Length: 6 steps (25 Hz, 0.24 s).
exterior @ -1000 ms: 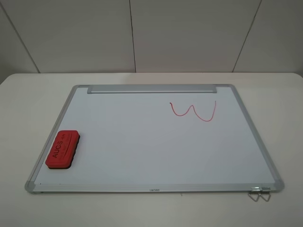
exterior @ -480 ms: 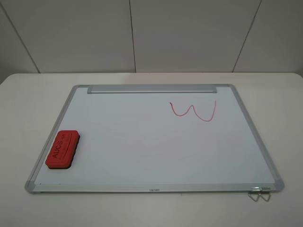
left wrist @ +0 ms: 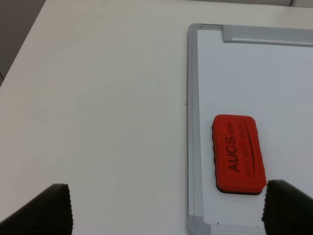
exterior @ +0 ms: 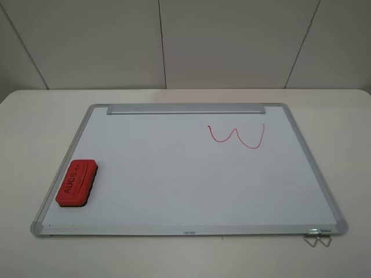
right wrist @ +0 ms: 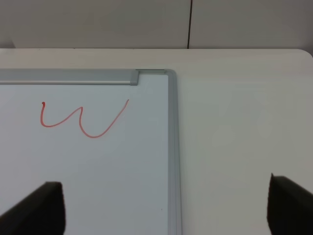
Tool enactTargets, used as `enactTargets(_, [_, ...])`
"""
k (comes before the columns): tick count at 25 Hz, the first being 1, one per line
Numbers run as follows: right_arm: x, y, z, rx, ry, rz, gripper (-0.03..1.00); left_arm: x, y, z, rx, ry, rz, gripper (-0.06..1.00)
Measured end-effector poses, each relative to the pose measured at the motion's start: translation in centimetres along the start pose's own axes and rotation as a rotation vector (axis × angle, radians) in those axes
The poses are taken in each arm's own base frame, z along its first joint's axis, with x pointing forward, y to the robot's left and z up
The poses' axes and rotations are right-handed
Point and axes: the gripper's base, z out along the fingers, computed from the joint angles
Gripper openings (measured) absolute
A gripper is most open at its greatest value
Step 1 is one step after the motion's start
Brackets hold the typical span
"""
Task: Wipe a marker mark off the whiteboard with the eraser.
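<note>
The whiteboard [exterior: 174, 185] lies flat on the table, with its grey tray strip [exterior: 185, 109] along the far edge. The red eraser [exterior: 76, 183] rests on the board near its front left corner, lettering up. No V-shaped marker mark shows anywhere; the only drawing is a wavy red W squiggle [exterior: 252, 148] at the back right. Neither gripper appears in the exterior high view. In the left wrist view my left gripper [left wrist: 168, 210] is open, held back short of the eraser [left wrist: 238, 154], not touching it. My right gripper [right wrist: 165, 208] is open, held short of the squiggle [right wrist: 90, 136].
A metal binder clip [exterior: 317, 237] sticks out at the board's front right corner. White table [exterior: 35, 133] surrounds the board on all sides, and a panelled wall [exterior: 162, 40] rises behind it.
</note>
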Motion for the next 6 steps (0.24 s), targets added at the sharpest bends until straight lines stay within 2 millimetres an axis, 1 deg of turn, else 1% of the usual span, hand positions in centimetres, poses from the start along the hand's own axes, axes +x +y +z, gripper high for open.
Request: enactTargets(6, [0.00, 0.00, 0.00, 0.000, 0.000, 0.000, 0.71, 0.01, -0.13, 0.00, 0.014, 0.001, -0.008, 0.77])
